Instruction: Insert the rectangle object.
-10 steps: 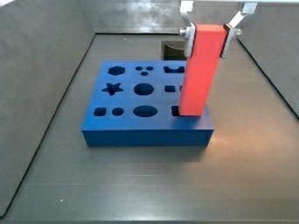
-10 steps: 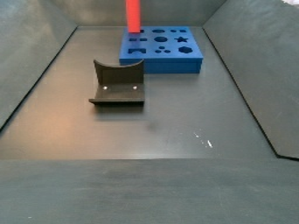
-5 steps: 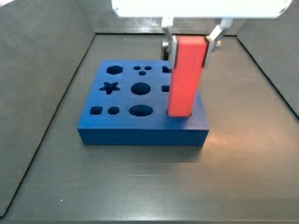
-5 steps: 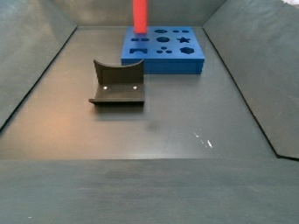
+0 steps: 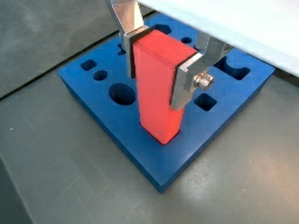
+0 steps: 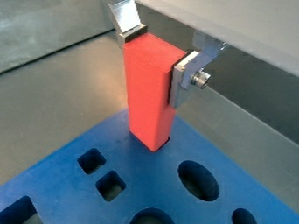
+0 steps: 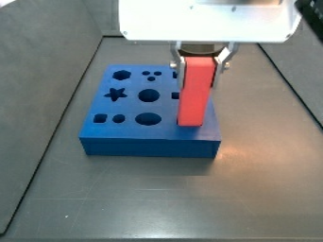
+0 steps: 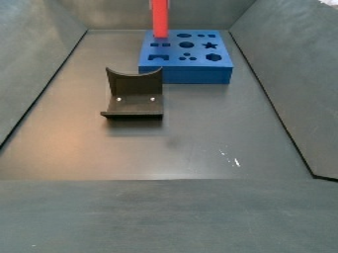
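wrist views: gripper [image 5: 162,54] closed on the upper end of the red bar [image 5: 158,92], one silver finger [image 5: 126,16] flat on one narrow face, the other finger [image 5: 188,77] w/ a screw on the opposite face. jaws only as far apart as the bar is wide; nothing else between them. same grip in the other wrist view: gripper [image 6: 155,51], bar [image 6: 149,92] hanging upright, finger [image 6: 187,73] pressed on its side.

bar is vertical, lower end at the top face of the blue block [image 5: 111,118], near one edge of the block. can't tell if the tip is just touching the surface or slightly in a hole; tip covers whatever is under it. round and square holes show beside it on the block [image 6: 128,197].

side view: gripper [image 7: 202,52] under the pale wrist housing, bar [image 7: 195,92] upright over the right part of the block [image 7: 139,142], star and round holes open to its left.

in a side view bar [image 8: 158,18] stands at the far-left corner of the block [image 8: 199,67], gripper cut off by the frame edge there. fixture [image 8: 132,96] sits on the floor well apart from the block, nothing in it.
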